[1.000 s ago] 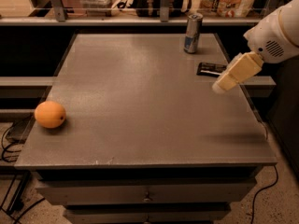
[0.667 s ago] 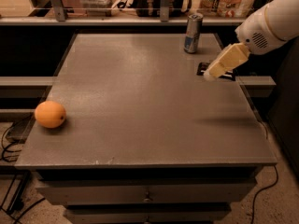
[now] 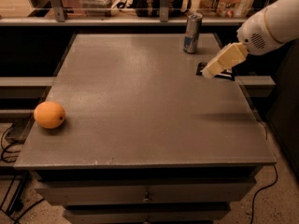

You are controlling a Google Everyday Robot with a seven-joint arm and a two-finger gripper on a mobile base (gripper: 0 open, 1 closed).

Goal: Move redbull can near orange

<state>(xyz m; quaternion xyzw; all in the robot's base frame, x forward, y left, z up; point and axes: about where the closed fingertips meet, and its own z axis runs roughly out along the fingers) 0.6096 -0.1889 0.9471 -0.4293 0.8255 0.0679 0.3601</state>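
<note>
**Gripper hangs beside the can, orange far across the table**

Camera view: The redbull can (image 3: 192,33) stands upright at the far edge of the grey table (image 3: 140,125), right of centre. It is a slim silver and blue cylinder with a silver top, its label too small to read. The orange (image 3: 49,115) rests alone near the left edge, toward the front and well apart from the can, so the can has nearly the whole tabletop to cross.

The gripper (image 3: 208,72), a cream-coloured piece on the white arm (image 3: 271,24), reaches in from the right. It hovers near the can, to its right and a little nearer the camera, above a flat black packet (image 3: 226,73). It holds nothing, and whether it is spread or closed cannot be told. Its slanted approach from the right suggests it is lining up on the can's side for a grasp not yet made.
</note>
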